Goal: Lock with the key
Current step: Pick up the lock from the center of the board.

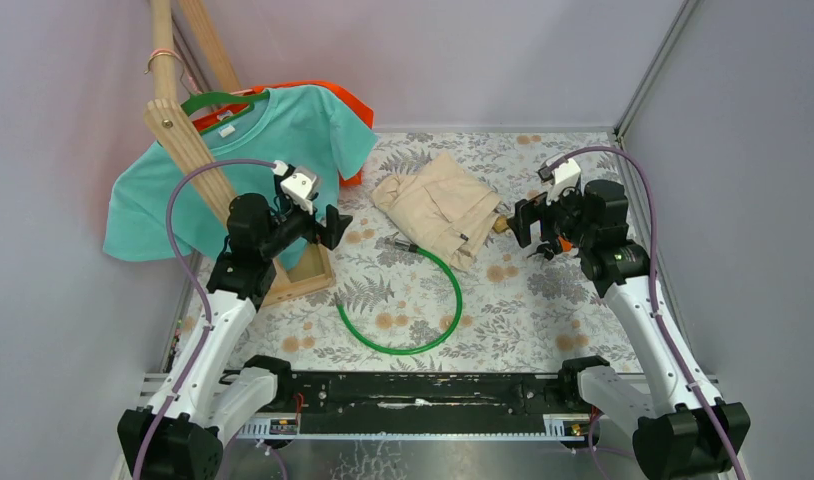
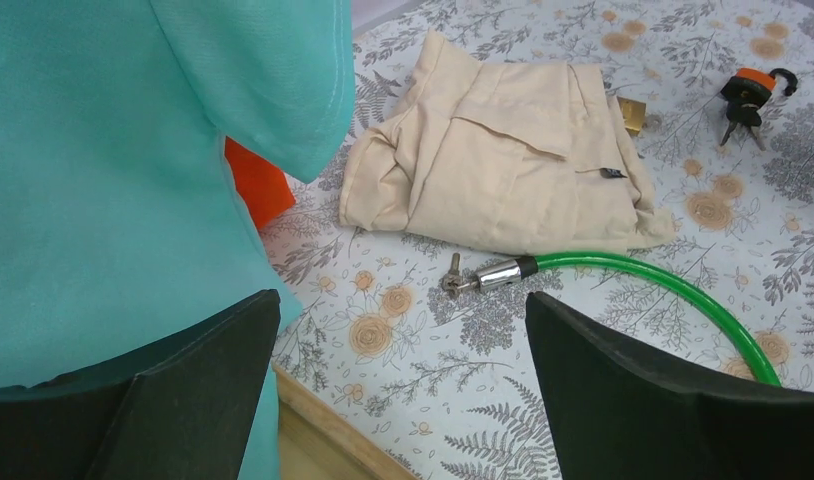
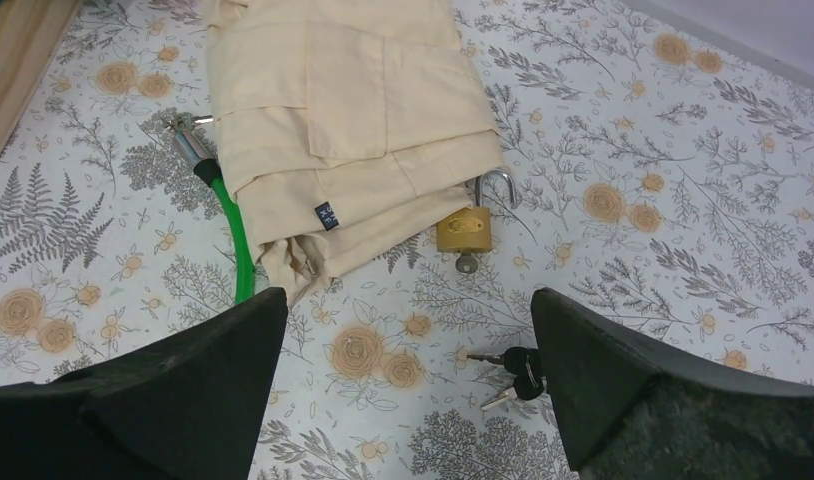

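A brass padlock (image 3: 465,228) with its shackle open lies on the floral cloth against the edge of folded beige trousers (image 3: 353,110); it also shows in the top view (image 1: 501,225). A bunch of black-headed keys (image 3: 518,375) lies just inside my right gripper's right finger, and shows with an open orange and black padlock in the left wrist view (image 2: 748,98). My right gripper (image 3: 408,385) is open and empty above the cloth near the padlock. A green cable (image 1: 457,295) ends in a metal tip (image 2: 488,274). My left gripper (image 2: 403,390) is open and empty, short of that tip.
A teal shirt (image 1: 233,170) hangs on a wooden stand whose base (image 1: 305,272) sits beside my left gripper. An orange cloth (image 2: 255,185) lies behind the shirt. Grey walls close in the table on three sides.
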